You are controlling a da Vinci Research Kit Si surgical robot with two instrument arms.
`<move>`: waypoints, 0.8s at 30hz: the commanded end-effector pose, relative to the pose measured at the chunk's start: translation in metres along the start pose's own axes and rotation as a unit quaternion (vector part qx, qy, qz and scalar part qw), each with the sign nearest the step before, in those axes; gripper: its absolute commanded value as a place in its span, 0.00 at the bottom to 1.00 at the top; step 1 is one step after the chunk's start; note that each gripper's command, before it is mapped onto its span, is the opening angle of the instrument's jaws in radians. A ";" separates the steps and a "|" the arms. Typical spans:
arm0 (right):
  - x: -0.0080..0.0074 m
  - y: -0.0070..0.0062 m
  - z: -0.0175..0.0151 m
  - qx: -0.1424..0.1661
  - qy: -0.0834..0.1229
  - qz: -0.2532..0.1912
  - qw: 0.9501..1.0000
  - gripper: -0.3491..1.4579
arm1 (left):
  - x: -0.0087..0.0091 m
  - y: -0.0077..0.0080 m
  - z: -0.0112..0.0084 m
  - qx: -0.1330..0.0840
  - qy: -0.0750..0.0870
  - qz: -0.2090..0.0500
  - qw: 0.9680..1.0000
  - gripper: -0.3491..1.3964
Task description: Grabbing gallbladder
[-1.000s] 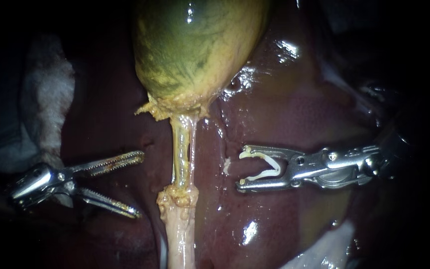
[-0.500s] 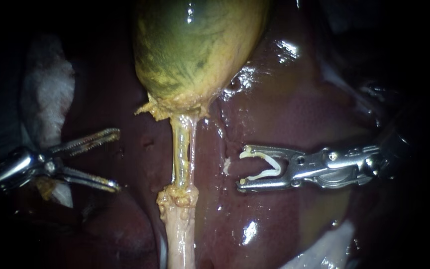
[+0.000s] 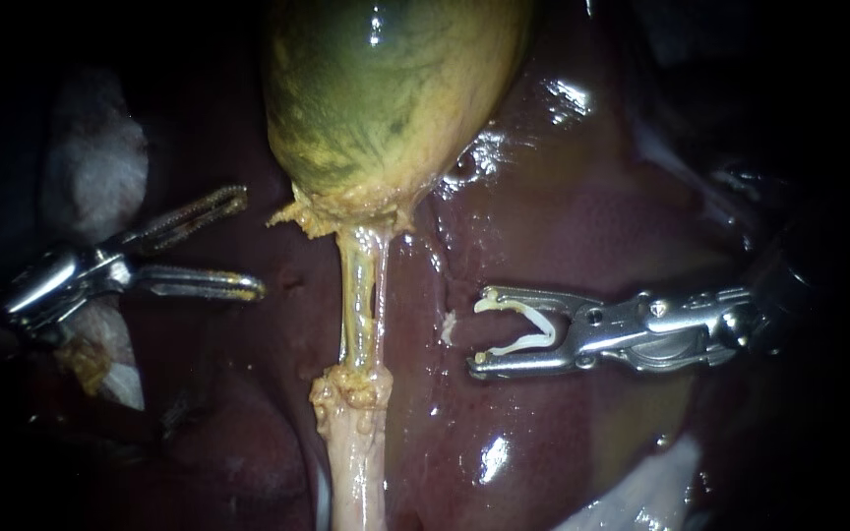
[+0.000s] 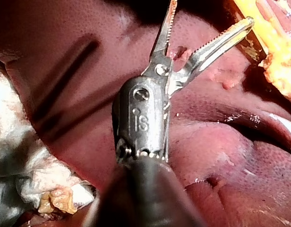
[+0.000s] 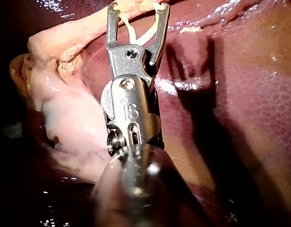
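Observation:
The yellow-green gallbladder (image 3: 386,98) hangs over the dark red liver (image 3: 592,226), and a thin tube (image 3: 358,295) runs down from its neck to a pale knot of tissue (image 3: 351,388). My left instrument (image 3: 249,243) stands to the left of the neck with its toothed jaws open and nothing between them. In the left wrist view the left instrument (image 4: 209,14) is open above the liver, with yellow tissue (image 4: 280,66) beside it. My right instrument (image 3: 479,332) lies to the right of the tube and holds a white clip (image 3: 523,329) in its spread jaws. The right wrist view shows the clip (image 5: 136,30) the same way.
White gauze (image 3: 91,167) lies behind my left instrument, and the gauze (image 4: 13,156) also shows beside its shaft. A pale sheet (image 3: 641,492) sits at the lower right. Wet liver surface (image 5: 240,94) spreads beside my right instrument.
My left instrument drew back to the left, then rose and came closer to the gallbladder's neck, jaws still open. My right instrument and the clip have not moved.

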 end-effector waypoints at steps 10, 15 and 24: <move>0.0000 0.0000 0.0000 0.000 0.000 0.000 1.000 0.52 | 0.0004 0.0006 0.0030 0.027 0.004 -0.034 0.999 0.59; 0.0000 0.0000 0.0000 0.000 0.000 0.003 1.000 0.52 | 0.0006 0.0006 0.0037 0.030 0.005 -0.041 0.999 0.56; 0.0000 0.0000 0.0000 0.000 0.000 0.003 1.000 0.52 | 0.0005 0.0007 0.0038 0.033 0.006 -0.055 0.998 0.45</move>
